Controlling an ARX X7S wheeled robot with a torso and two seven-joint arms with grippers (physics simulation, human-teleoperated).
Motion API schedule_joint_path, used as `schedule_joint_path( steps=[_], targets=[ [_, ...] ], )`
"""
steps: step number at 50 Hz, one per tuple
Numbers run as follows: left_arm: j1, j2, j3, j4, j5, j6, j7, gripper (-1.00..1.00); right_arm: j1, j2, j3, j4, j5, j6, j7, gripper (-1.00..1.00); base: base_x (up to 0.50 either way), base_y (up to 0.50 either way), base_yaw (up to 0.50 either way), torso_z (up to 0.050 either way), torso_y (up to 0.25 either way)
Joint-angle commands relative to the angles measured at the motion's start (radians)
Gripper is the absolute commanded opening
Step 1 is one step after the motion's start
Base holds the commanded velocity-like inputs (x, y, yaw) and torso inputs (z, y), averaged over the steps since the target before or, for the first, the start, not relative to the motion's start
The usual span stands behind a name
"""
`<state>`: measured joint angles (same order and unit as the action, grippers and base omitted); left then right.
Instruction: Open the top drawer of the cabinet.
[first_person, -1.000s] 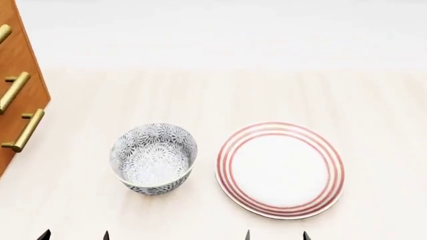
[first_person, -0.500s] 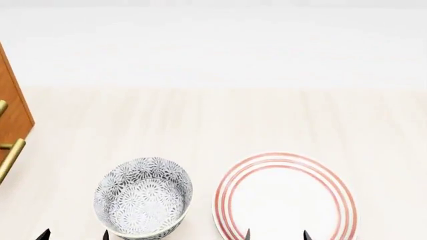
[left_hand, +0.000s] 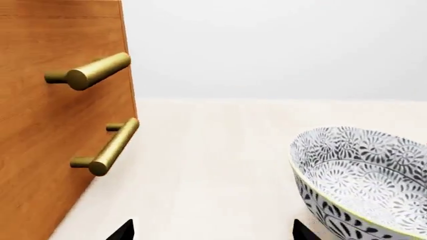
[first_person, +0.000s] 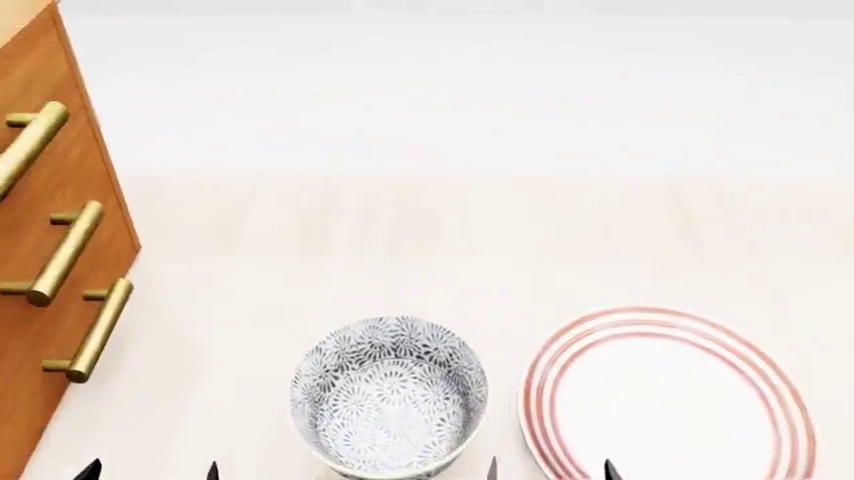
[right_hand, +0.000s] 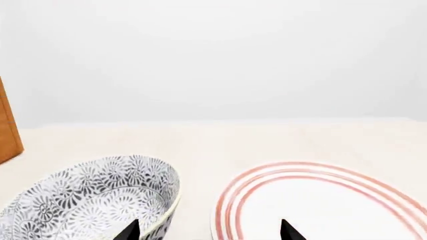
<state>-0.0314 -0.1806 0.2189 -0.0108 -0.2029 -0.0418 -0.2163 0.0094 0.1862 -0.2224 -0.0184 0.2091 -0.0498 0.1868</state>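
On the pale wooden worktop (first_person: 400, 250) our head view alone showed all three brass handles on the orange-brown wooden cabinet (first_person: 54, 200); both pincers' tips stood apart.

A plain simulated home dining or kitchen setting, bare and brightly lit. A pale wood-grain table (first_person: 441, 240) runs back to a blank white wall. On it sit household dishes: a floral-patterned bowl (first_person: 388, 396) and, just beside the bowl, a white plate (first_person: 667, 400) with red rings. On the bowl's other side stands an orange-brown wooden cabinet (first_person: 54, 250) with brass bar handles, ordinary domestic furniture.
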Motion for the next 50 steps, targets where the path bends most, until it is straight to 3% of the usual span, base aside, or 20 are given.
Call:
schedule_joint_path(
  steps=[1,9,23,34,37,50],
  targets=[
    [0.004,0.013,-0.018,0.009,0.013,0.008,0.013,1.00,-0.001,-0.014,0.015,0.005,-0.012,-0.005,-0.018,1.00,0.00,0.50,0.00,0.000,0.000],
    [0.001,0.010,-0.013,0.000,0.012,0.015,0.009,1.00,-0.001,-0.009,0.008,0.001,-0.010,0.000,-0.013,1.00,0.00,0.50,0.00,0.000,0.000],
    [-0.010,0.007,-0.006,-0.015,0.032,0.001,-0.026,1.00,0.002,-0.004,0.001,0.005,0.000,0.012,-0.005,1.00,0.00,0.00,0.00,0.000,0.000],
    [-0.101,-0.092,0.164,-0.009,0.369,-0.131,-0.095,1.00,0.007,-0.001,-0.001,0.010,0.003,0.016,0.007,1.00,0.00,0.00,0.00,0.000,0.000],
    [-0.137,-0.093,0.164,-0.033,0.386,-0.153,-0.100,1.00,0.008,0.000,-0.002,0.013,0.005,0.015,0.009,1.00,0.00,0.00,0.00,0.000,0.000],
    [-0.307,-0.176,0.336,-0.037,0.707,-0.335,-0.055,1.00,0.012,0.003,-0.005,0.013,0.013,0.019,0.020,1.00,0.00,0.00,0.00,0.000,0.000]
  ],
)
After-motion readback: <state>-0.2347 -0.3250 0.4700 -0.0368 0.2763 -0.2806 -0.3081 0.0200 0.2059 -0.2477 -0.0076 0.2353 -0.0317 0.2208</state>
